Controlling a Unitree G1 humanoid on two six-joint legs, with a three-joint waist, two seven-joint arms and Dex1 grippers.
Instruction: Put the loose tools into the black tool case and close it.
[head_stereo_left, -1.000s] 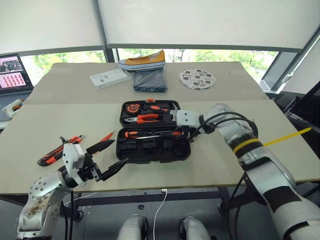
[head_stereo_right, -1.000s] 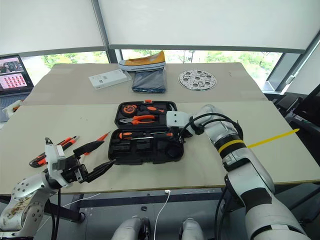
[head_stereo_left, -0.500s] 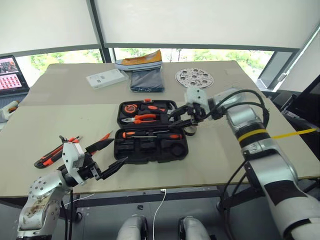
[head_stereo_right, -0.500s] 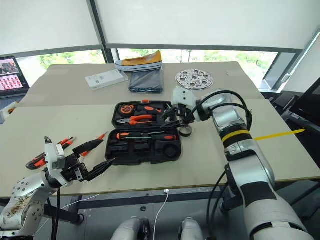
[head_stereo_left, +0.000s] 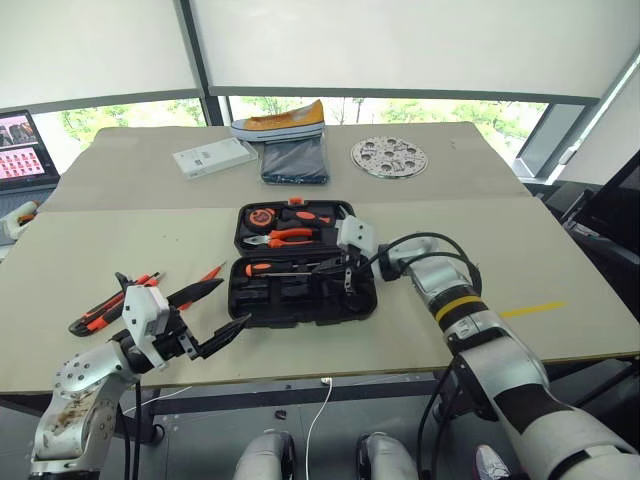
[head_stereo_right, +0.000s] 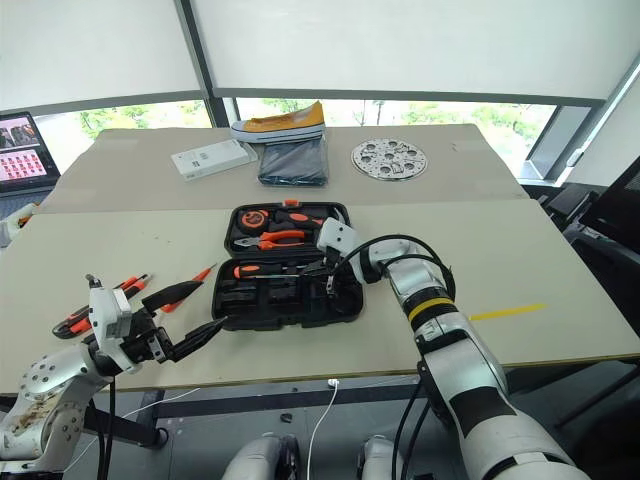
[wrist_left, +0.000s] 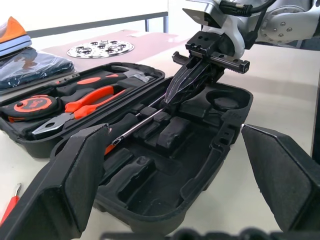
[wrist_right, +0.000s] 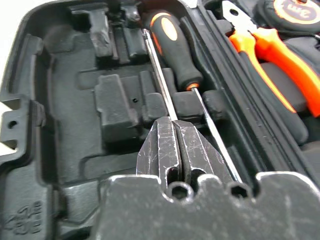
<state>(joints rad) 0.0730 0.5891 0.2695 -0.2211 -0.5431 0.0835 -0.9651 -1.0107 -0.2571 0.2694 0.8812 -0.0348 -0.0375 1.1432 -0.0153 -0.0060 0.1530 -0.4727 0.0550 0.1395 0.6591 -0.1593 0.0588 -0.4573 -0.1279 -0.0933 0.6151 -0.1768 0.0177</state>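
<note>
The black tool case (head_stereo_left: 262, 310) lies open at mid-table, with a screwdriver (head_stereo_left: 262, 268) in its near half. My right gripper (head_stereo_left: 343, 274) is shut inside that half. Its tips (wrist_right: 175, 122) rest against a thin screwdriver shaft (wrist_right: 157, 70), and I cannot tell whether they pinch it. My left gripper (head_stereo_left: 232, 303) is open and level at the case's front left corner, holding nothing. Loose tools lie left of the case: a utility knife (head_stereo_left: 100, 312) and a slim orange screwdriver (head_stereo_left: 212, 271), partly hidden by my left hand.
Orange-handled pliers (head_stereo_left: 290, 237) and a round tape measure (head_stereo_left: 265, 215) sit in the case's far half. At the back of the table are a yellow shoe (head_stereo_left: 282, 122), a dark folded cloth (head_stereo_left: 295, 160), a white box (head_stereo_left: 213, 157) and a perforated metal disc (head_stereo_left: 389, 157).
My right gripper has swung left and down from the case's right side into its near half, and its fingers have closed. The left gripper has stayed where it was, open.
</note>
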